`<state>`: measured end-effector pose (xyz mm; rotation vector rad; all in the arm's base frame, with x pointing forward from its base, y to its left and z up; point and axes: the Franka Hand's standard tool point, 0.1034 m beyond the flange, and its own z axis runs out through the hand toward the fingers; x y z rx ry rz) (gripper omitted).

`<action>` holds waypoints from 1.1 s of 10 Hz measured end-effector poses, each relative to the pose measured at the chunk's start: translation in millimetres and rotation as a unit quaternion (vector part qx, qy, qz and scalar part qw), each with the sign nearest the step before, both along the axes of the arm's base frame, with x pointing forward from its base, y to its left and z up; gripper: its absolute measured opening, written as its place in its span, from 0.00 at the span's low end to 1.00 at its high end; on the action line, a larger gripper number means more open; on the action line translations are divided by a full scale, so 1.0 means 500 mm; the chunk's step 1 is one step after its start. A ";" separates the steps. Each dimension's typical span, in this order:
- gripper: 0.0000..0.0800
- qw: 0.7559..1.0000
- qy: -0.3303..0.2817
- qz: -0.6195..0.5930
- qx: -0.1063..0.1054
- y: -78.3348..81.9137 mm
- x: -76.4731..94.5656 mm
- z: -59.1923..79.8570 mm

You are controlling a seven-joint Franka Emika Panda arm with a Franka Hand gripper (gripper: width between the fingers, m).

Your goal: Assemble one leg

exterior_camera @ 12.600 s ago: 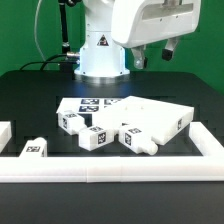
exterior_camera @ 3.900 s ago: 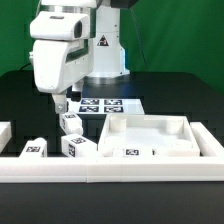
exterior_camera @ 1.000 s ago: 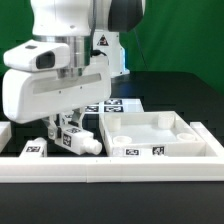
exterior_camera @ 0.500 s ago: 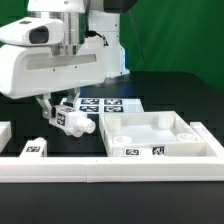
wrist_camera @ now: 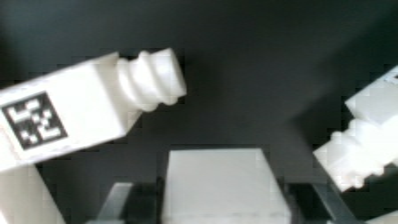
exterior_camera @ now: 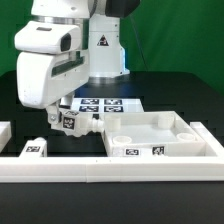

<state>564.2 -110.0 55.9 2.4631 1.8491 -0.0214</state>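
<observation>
My gripper (exterior_camera: 64,120) is shut on a leg (exterior_camera: 73,123), a short white block with black-and-white tags. It holds the leg above the table, round peg end toward the exterior view's right, close to the near left corner of the tray-shaped panel (exterior_camera: 190,138). In the wrist view the held leg (wrist_camera: 222,180) sits between my dark fingers (wrist_camera: 121,200), at my gripper (wrist_camera: 222,195). Below it lies another leg (wrist_camera: 63,115) with its peg showing, and a further white piece (wrist_camera: 365,140). One more leg (exterior_camera: 33,148) lies by the front rail.
The marker board (exterior_camera: 105,103) lies behind the gripper in front of the robot base. A white rail (exterior_camera: 110,169) runs along the front edge of the table. A white piece (exterior_camera: 4,131) sits at the exterior view's left edge.
The gripper has risen from the table with the leg in it. The wrist has turned and moved up, and the leg now hangs level with the panel's rim.
</observation>
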 end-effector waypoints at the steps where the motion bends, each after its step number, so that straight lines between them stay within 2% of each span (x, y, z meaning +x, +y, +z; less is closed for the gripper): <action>1: 0.36 1.000 0.002 0.030 -0.001 -0.003 -0.001 0.000; 4: 0.36 0.990 0.010 0.137 -0.005 -0.007 -0.002 -0.001; 6: 0.36 0.958 0.028 0.286 -0.013 -0.012 0.009 0.000; 8: 0.36 0.945 0.033 0.326 -0.017 -0.015 0.007 -0.004; 11: 0.36 0.901 0.045 0.430 -0.025 -0.024 0.004 -0.006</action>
